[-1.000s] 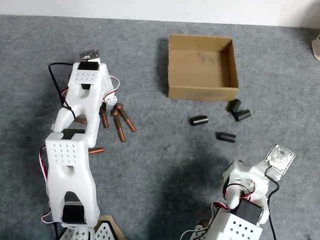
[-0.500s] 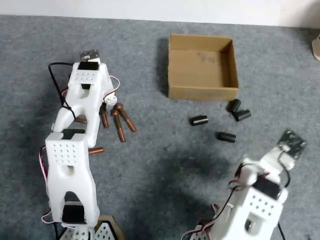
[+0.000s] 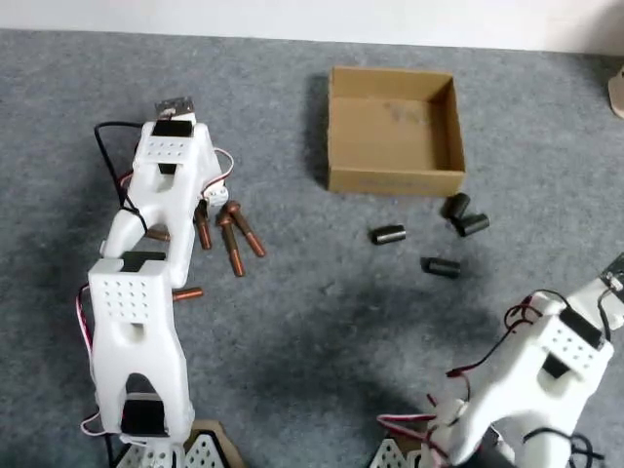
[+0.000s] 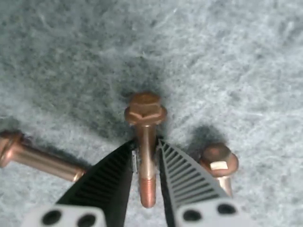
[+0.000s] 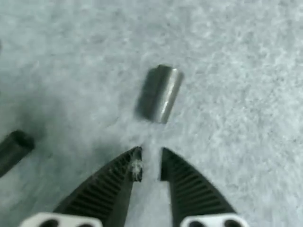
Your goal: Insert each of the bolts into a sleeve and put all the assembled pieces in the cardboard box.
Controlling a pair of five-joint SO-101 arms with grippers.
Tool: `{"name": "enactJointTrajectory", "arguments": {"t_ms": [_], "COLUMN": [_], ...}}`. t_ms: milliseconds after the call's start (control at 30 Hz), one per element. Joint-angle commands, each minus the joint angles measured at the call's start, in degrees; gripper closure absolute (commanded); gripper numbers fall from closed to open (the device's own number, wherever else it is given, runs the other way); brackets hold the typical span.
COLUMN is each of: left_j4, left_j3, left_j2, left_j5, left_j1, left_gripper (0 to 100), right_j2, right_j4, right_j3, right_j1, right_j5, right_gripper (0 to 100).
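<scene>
In the left wrist view my left gripper [image 4: 147, 145] is shut on the shank of a copper bolt [image 4: 145, 137], just below its hex head. Two more bolts [image 4: 40, 158] [image 4: 218, 163] lie on either side of it. In the high view several bolts [image 3: 232, 244] lie scattered beside the left arm [image 3: 166, 175]. Several black sleeves [image 3: 388, 234] [image 3: 441, 266] [image 3: 466, 216] lie on the carpet below the cardboard box [image 3: 395, 181]. My right gripper [image 5: 149, 156] hovers narrowly open over the carpet, a short way from a sleeve [image 5: 160, 93].
Grey carpet covers the table. The box stands with its top uncovered at the back centre. The right arm [image 3: 546, 370] rises at the near right corner. Another sleeve [image 5: 14, 146] lies off to one side of the right gripper.
The right arm has swung toward the right edge of the high view. The left arm and the bolts have not moved.
</scene>
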Motion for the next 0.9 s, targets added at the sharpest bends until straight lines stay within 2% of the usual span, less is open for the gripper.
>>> {"name": "enactJointTrajectory", "arguments": {"t_ms": [0, 367, 733, 867], "left_j4": [0.7, 0.7, 0.7, 0.7], "left_j3": [-0.1, -0.1, -0.1, -0.1], "left_j2": [0.7, 0.7, 0.7, 0.7], "left_j5": [0.2, 0.2, 0.2, 0.2], "left_j1": [0.8, 1.1, 1.1, 1.1], "left_gripper": [99, 99, 99, 99], "right_j2": [4.3, 18.7, 25.7, 25.8], "right_j4": [-5.6, -5.7, -5.5, 0.9], "right_j3": [-3.8, -18.7, -25.0, -29.6], "right_j1": [2.2, 8.0, 7.0, 5.8], "right_j5": [0.4, 0.3, -2.2, -2.2], "right_gripper": [87.9, 87.9, 87.9, 87.8]}}
